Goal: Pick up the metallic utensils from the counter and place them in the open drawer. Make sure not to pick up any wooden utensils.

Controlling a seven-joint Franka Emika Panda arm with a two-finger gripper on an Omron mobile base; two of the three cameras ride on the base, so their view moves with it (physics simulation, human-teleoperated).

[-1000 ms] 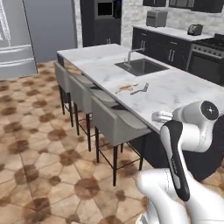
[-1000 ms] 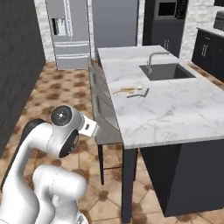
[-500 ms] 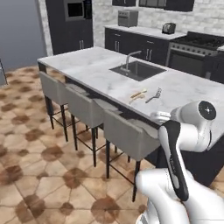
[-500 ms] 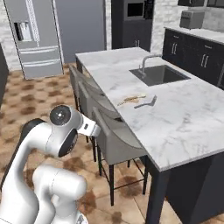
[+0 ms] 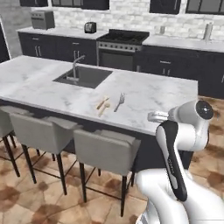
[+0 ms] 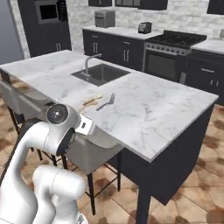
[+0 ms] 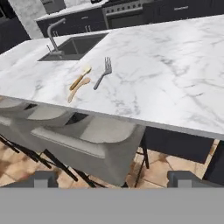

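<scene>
Fork (image 7: 103, 72) and two wooden spoons (image 7: 78, 84) lie close together on the counter (image 7: 175, 65), near the long edge where the stools (image 5: 107, 151) stand and a little way from the sink (image 5: 83, 76). The fork is grey and thin, and its tines point away from that edge. The spoons sit just beside it, on the side toward the sink corner, and they almost touch each other. The knife and the open drawer cannot be made out in these views.

The gripper (image 7: 113, 178) hangs in the air off the counter, above the floor behind the stools, well apart from the fork. Its two dark fingertips (image 7: 43, 178) stand wide, with nothing between them.

The tricky part is how near the spoons are. If the gripper comes down a bit off to the spoon side, it could grab a spoon — or knock it into the fork and push both away. The fork is also thin and flat on hard marble, so the fingers could slide over it and close on nothing.
</scene>
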